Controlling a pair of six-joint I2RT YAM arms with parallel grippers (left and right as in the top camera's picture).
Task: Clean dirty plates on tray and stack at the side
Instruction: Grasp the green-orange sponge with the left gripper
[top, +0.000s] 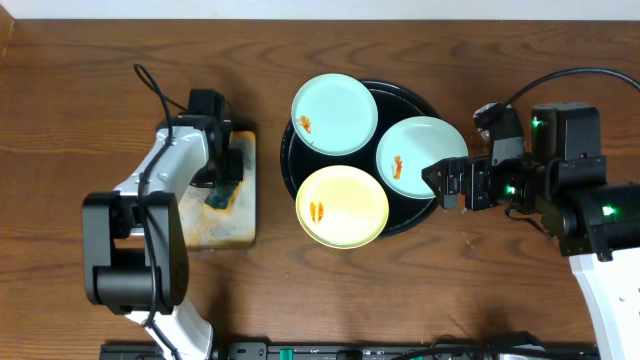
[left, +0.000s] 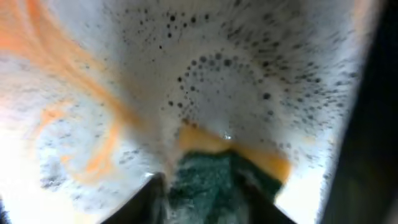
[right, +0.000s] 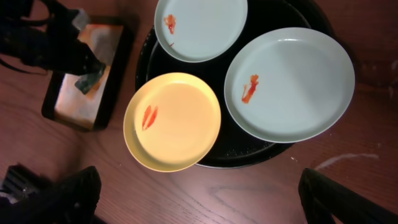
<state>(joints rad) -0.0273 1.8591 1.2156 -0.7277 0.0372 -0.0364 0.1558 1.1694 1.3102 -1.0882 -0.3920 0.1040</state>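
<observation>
The dark wooden tabletop (top: 80, 80) runs to a pale wall (top: 320, 8) at the far edge. At its centre the round black tray (top: 402, 102) carries the far-left blue-green plate (top: 335, 113), the right blue-green plate (top: 420, 155) and the near yellow plate (top: 342, 206), all flat, face up, orange-smeared and overhanging the rim. To the left, a rectangular metal tray (top: 225, 228), long axis near to far, holds a sponge (left: 205, 177) pinched in the left claw (top: 222, 172); the right claw (top: 440, 187) gapes wide and empty at the right plate's edge.
</observation>
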